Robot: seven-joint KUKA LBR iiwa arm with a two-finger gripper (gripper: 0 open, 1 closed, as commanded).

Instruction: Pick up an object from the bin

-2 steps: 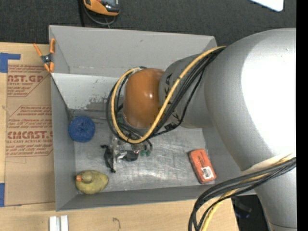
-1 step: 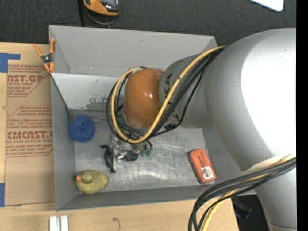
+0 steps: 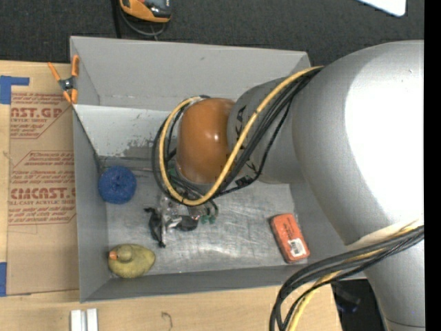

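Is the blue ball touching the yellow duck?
No; the ball lies apart from the duck, with bare floor of the bin between them.

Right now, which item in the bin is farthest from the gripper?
The orange rectangular block, alone at the lower right of the bin. The blue ball and yellow duck both lie at the left, closer to the gripper.

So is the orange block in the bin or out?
In. The orange block lies flat on the bin floor, apart from the end effector.
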